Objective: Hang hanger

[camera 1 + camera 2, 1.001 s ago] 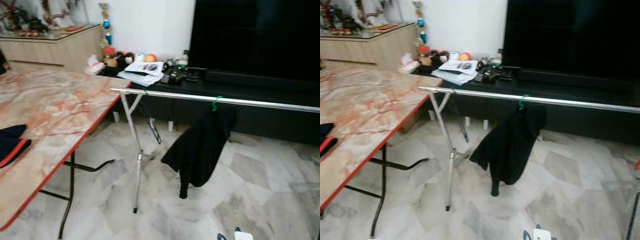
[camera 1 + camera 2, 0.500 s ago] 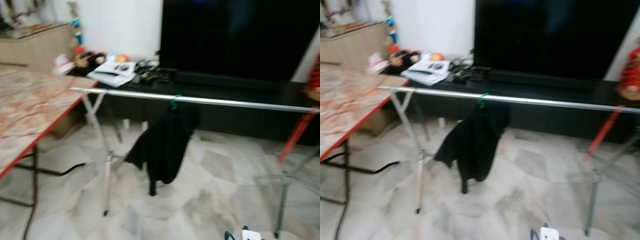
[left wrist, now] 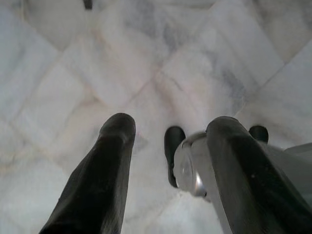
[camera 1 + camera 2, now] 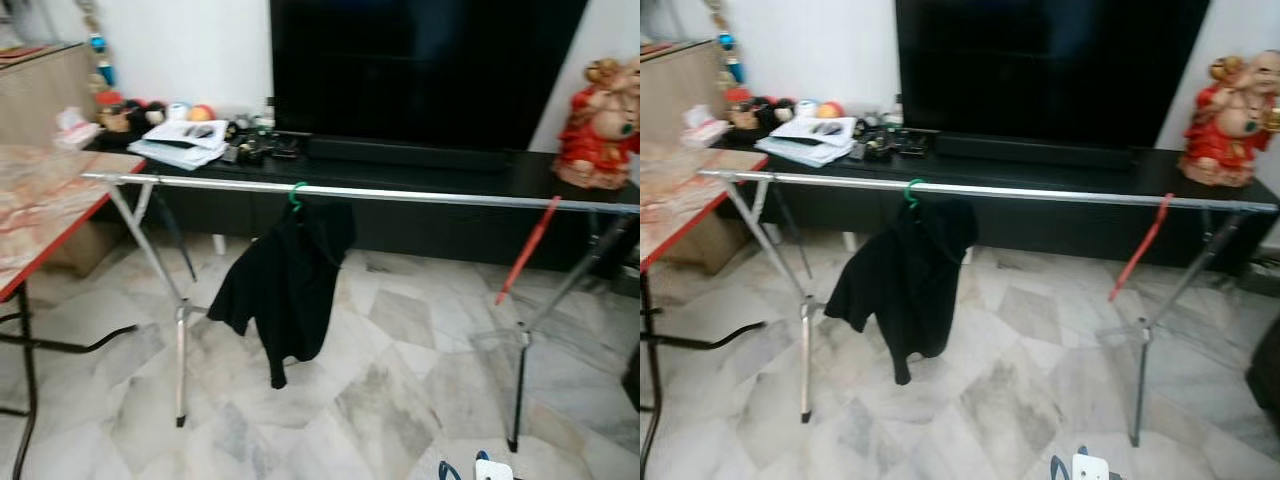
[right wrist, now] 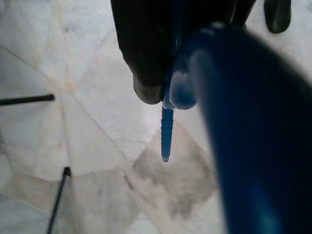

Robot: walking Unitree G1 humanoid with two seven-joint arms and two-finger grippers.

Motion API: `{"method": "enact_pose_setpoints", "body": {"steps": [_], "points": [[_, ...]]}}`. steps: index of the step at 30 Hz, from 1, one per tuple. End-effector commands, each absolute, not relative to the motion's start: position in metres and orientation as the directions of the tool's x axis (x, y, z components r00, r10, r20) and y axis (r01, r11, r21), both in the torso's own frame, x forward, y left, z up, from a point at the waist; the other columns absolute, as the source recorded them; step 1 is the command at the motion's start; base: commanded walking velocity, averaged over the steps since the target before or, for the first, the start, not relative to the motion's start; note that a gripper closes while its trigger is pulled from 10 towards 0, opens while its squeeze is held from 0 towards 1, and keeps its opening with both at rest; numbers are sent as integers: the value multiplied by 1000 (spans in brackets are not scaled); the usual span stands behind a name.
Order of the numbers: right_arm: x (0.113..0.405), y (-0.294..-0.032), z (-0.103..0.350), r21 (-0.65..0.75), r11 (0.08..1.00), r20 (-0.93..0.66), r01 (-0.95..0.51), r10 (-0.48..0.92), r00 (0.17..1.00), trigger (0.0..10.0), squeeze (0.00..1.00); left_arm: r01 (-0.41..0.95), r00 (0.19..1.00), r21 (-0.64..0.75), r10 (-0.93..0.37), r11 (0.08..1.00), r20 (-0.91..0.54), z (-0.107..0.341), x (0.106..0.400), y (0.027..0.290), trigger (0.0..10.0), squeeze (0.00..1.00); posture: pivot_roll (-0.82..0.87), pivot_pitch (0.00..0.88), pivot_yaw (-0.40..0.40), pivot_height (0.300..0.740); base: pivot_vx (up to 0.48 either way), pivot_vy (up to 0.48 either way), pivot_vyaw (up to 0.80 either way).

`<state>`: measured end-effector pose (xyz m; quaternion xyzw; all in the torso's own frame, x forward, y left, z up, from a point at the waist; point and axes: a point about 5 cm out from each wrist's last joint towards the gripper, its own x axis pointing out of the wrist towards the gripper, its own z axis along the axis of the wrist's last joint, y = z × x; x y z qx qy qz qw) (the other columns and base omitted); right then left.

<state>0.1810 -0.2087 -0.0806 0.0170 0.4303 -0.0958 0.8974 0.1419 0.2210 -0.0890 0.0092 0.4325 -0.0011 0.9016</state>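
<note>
A blue hanger [image 5: 243, 122] is held clamped between the fingers of the right gripper [image 5: 161, 73], its ridged tip pointing down toward the marble floor [image 4: 400, 400]. The arm is carried low, so the hanger is well below the silver rail [image 4: 420, 195] of the drying rack. The left gripper [image 3: 168, 161] is seen with its 2 fingers spread apart and nothing between them, above the same floor.

On the rail, 1 green hanger [image 4: 296, 193] with a black garment [image 4: 285, 285] is already hung, toward the robot's left. A long bare stretch of rail lies to the right of it, up to the red hanger hung near the far leg.

The step in hand is judged to be the approach. It would be done well if the bare stretch is squared up to first, then the hanger is raised above the rail with its hook turned across it. It should be lowered until the hook is seated before the grip is released, well apart from the black garment.
</note>
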Motion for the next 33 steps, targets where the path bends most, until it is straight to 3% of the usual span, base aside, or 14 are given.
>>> {"method": "enact_pose_setpoints", "body": {"steps": [1, 11, 33], "points": [[185, -207, -79, -46, 983, -765, 177, -149, 627, 10000, 0, 8, 617, 17, 8, 1000, -787, -90, 140, 222, 10000, 0, 148, 0, -17, 740, 0, 0, 0], [189, -197, -78, -42, 995, -763, 94, -92, 640, 10000, 0, 7, 616, 14, 7, 1000, -788, -89, 142, 222, 10000, 0, 153, 0, -15, 740, 0, 0, 0], [191, -195, -78, -45, 996, -759, 78, -85, 645, 10000, 0, 8, 610, -4, -8, 1000, -792, -91, 139, 220, 10000, 0, 158, 0, -10, 740, 296, 0, 0]]}}
